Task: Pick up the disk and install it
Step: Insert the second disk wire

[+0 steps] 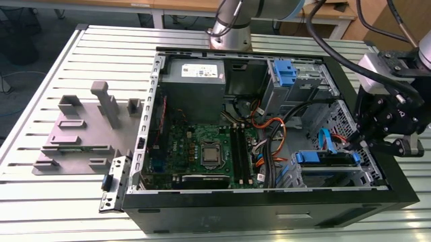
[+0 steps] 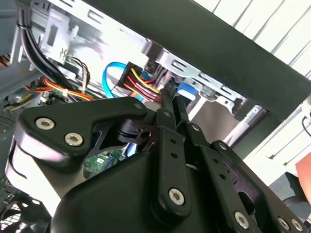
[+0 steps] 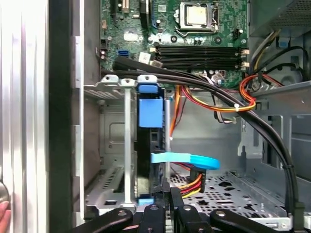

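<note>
The gripper (image 3: 165,187) has its fingers drawn together, tips at the edge of the disk (image 3: 147,150); whether they actually pinch it I cannot tell. The disk stands on edge in the drive cage (image 3: 109,141), at the near corner of the case (image 1: 269,212) on the exterior view's right. Two risks, as I judge it: a slightly tilted disk could jam its bracket (image 3: 149,111) against the cage, and the blue cable (image 3: 187,160) just beside the fingers could snag or get trapped.

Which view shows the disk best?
The first wrist view: the disk stands edge-on in the metal cage, its blue bracket facing the camera. The exterior view shows the disk from above as a blue-and-dark strip in that cage. The second wrist view catches a blue bit, probably its bracket.
</note>
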Robot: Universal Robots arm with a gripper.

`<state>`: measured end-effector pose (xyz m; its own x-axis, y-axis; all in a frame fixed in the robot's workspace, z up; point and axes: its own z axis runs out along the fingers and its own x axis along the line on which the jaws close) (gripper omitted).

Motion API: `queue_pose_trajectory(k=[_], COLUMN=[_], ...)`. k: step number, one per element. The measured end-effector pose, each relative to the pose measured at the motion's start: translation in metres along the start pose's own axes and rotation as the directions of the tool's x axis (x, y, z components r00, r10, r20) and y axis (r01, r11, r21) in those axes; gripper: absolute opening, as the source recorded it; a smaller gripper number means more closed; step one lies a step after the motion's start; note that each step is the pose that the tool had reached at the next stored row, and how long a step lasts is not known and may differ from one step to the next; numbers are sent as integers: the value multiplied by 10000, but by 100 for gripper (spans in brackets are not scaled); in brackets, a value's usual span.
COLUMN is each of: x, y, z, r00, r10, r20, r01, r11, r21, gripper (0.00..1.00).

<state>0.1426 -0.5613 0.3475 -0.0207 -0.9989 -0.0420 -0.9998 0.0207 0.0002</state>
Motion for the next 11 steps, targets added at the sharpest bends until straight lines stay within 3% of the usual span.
queue_pose_trajectory(k=[5, 11], x=[80, 116], y=[5, 11], z=[4, 20], r00=[10000, 10000], r10=[-19, -24], r20=[-1, 1], r01=[19, 24], r11=[10000, 10000], r21=[2, 1], gripper=[16, 16])
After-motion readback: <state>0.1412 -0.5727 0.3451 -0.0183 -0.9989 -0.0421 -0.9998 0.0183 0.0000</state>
